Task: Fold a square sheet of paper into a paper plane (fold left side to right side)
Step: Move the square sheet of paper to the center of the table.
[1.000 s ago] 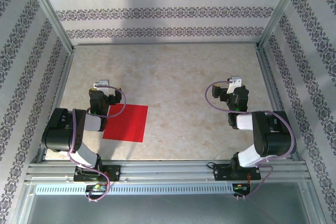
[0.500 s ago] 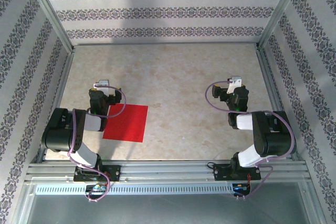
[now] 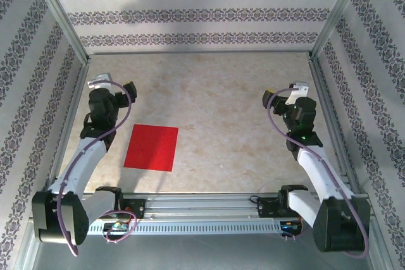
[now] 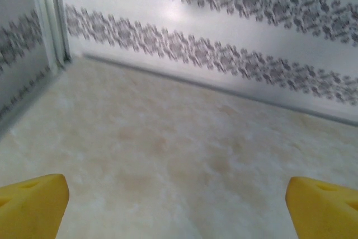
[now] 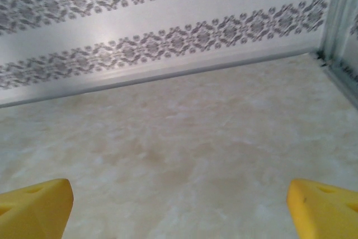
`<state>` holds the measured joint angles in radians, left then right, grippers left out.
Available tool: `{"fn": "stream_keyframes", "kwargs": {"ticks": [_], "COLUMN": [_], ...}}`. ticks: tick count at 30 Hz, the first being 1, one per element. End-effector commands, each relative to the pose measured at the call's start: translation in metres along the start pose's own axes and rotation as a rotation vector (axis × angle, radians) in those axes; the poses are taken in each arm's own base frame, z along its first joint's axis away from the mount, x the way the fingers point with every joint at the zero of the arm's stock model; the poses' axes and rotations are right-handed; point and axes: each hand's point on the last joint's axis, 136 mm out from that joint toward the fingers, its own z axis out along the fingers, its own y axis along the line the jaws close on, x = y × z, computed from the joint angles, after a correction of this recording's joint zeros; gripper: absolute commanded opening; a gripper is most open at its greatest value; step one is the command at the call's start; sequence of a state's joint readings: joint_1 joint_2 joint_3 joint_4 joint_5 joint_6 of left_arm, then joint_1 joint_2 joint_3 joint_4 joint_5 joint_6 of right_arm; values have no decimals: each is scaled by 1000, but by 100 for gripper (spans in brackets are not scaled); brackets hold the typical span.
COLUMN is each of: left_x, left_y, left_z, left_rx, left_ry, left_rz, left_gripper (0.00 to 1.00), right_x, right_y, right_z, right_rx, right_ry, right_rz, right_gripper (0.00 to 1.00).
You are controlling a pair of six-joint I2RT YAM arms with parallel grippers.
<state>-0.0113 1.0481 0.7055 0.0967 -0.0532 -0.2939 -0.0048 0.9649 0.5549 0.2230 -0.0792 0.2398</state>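
paper: square sheet of paper (image 3: 151,148) flat on surface (image 3: 221,93), near-left | jaws: both pairs spread, holding nothing | bearing: I read it 5 o'clock off left jaws, 8 o'clock and well apart from right jaws; left nearer | axis: square, none

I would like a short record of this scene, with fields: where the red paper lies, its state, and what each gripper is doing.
paper: square sheet of paper, bright red, flat on the table, in its near-left part
fold: none visible
left gripper: open, empty, beyond the paper's far-left corner, apart from it
right gripper: open, empty, near the table's right edge, far from the paper
surround: patterned walls on three sides
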Motion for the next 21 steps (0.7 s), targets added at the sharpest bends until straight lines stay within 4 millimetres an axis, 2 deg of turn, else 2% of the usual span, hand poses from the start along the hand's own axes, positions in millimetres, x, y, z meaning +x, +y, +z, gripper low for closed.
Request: {"fn": "stream_keyframes", "kwargs": {"ticks": [1, 4, 8, 11, 17, 21], "left_x": [84, 109, 138, 156, 192, 215], "left_y": [0, -19, -46, -55, -75, -73], "left_z": [-22, -36, -57, -66, -71, -66], "left_rx": [21, 118, 257, 302, 379, 323], "left_ry": [377, 525, 725, 829, 958, 1024], "left_rz": [-168, -240, -319, -371, -377, -325], "left_gripper": [100, 100, 91, 81, 68, 59], "right_x": [27, 30, 31, 33, 39, 43], "right_y": [14, 27, 41, 46, 53, 57], "right_z": [-23, -39, -55, -59, -56, -55], "right_rx": [-68, -124, -189, -213, -245, -263], "right_ry": [180, 225, 272, 288, 339, 361], "right_rz": [127, 165, 198, 223, 260, 271], "right_gripper": [98, 98, 98, 98, 98, 98]}}
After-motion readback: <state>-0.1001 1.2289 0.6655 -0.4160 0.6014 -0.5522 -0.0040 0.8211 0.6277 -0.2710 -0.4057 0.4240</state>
